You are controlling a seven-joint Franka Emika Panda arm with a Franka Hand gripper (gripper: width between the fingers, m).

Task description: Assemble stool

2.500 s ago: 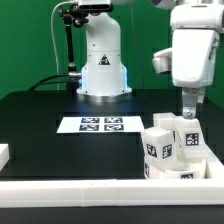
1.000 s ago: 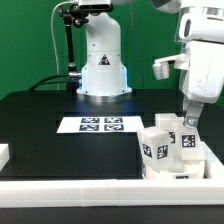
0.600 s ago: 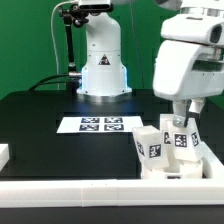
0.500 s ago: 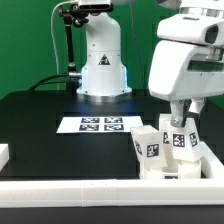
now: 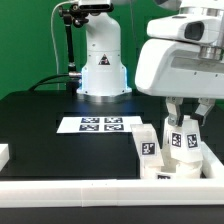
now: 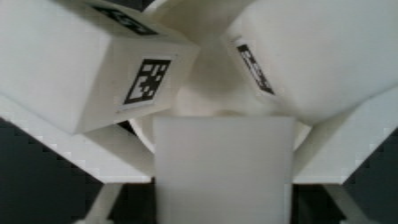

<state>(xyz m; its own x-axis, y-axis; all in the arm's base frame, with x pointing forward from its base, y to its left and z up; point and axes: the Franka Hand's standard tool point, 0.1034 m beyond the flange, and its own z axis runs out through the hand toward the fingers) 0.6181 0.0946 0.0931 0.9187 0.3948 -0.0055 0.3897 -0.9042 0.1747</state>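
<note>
The bench [image 5: 40, 125] lies open across the exterior view's left and middle, bearing only the flat marker board [image 5: 100, 125]. At the right near corner the stool [image 5: 165, 155] parts crowd against the white rail [image 5: 70, 188], legs [image 6: 134, 70] tight together.

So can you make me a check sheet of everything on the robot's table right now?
Surface: black table edged by a long white rail at the front.
Job's things: white plastic stool parts, blocky tagged legs standing upright on a white seat piece at the exterior view's right.
Clutter: flat white marker board lying mid-table; a small white block at the exterior view's left edge.
Gripper: the gripper is shut on one tagged leg standing among the others.
Cables: dark cables beside the robot's white base.
Surroundings: green backdrop behind the table.
</note>
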